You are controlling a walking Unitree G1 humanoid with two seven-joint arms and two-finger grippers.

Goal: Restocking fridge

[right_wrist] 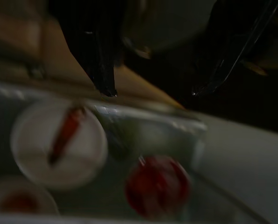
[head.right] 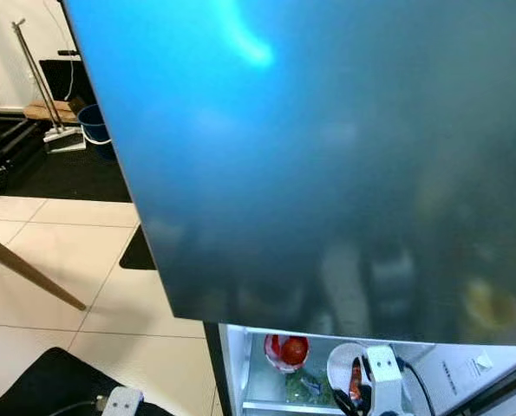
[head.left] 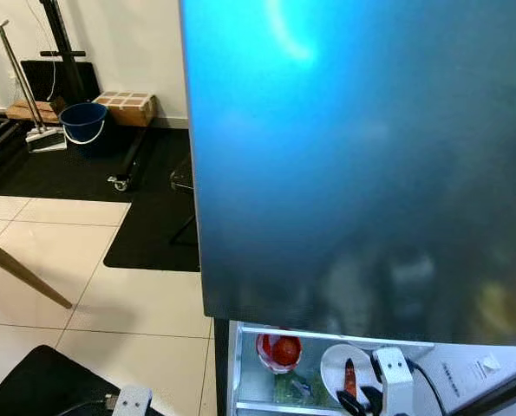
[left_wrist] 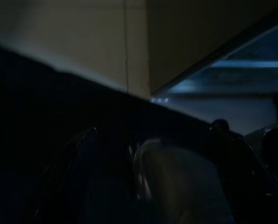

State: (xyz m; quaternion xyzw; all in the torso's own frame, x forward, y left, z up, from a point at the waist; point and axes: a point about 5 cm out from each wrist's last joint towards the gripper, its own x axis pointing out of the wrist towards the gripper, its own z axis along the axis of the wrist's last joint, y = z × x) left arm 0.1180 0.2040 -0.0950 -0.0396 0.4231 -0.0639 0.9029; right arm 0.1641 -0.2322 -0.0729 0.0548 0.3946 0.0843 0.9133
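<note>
The fridge's glossy blue-grey door (head.left: 362,156) looms close in front of me. Beneath its lower edge, an open compartment holds a red tomato in a clear bag (head.left: 281,349), a white plate (head.left: 334,364) carrying a long red pepper (head.left: 350,379), and some greens (head.left: 297,387). My right gripper (right_wrist: 150,91) hovers just above the plate (right_wrist: 59,144) and tomato (right_wrist: 157,186), open, with nothing between its fingers. It appears in the left eye view beside the plate (head.left: 359,404). The left wrist view is dark, with a pale rounded shape (left_wrist: 176,186) close to the camera.
To my left lies tiled floor (head.left: 84,277) with a black mat (head.left: 145,234). Farther back stand a blue bucket (head.left: 84,123) and a cardboard box (head.left: 127,106). A slanted wooden leg (head.left: 23,273) crosses the floor, and a black object (head.left: 41,381) lies near my left arm.
</note>
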